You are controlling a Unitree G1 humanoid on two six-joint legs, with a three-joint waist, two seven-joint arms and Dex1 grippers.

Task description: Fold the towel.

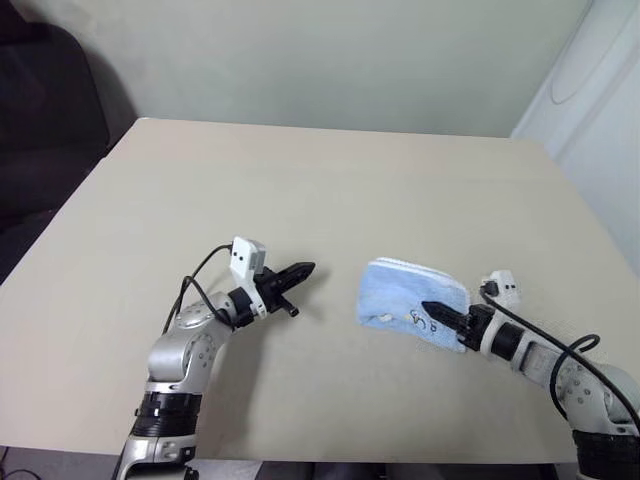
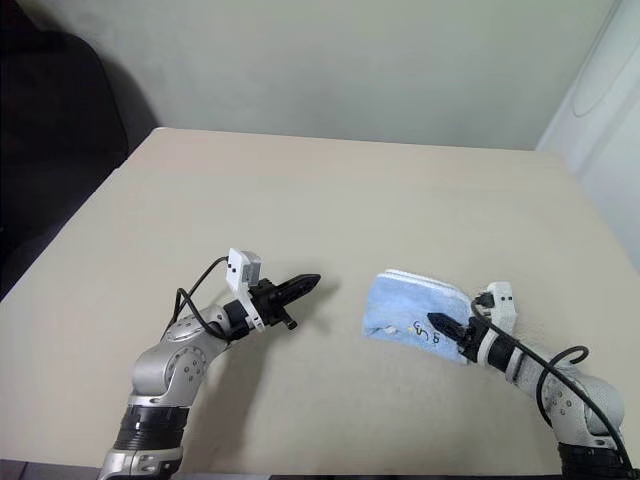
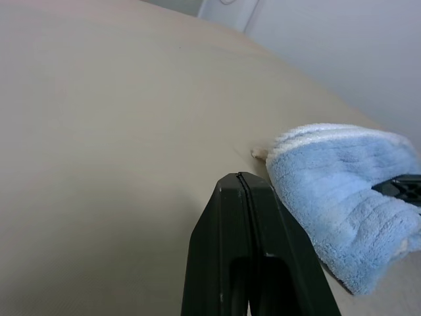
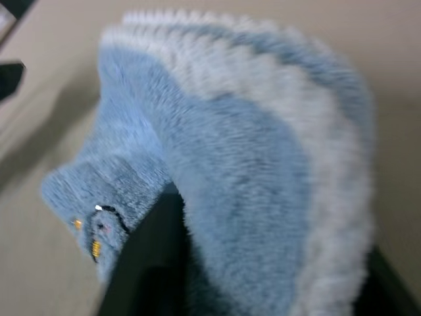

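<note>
On the worktop (image 1: 300,190), right of centre: towel (image 1: 400,290) lies folded | right end effector (image 1: 432,311) closing around its near edge | left end effector (image 1: 300,272) shut, empty, well apart | risk: shallow pinch catches one layer, fold peels open.

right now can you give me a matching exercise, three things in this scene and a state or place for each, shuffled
Things:
1. left tool
2. right tool
3. towel

States:
a. light blue, already doubled over on the table
b. closing on the towel's near edge
c. shut, holding nothing, apart from the towel

Pairs: 1-c, 2-b, 3-a
</note>
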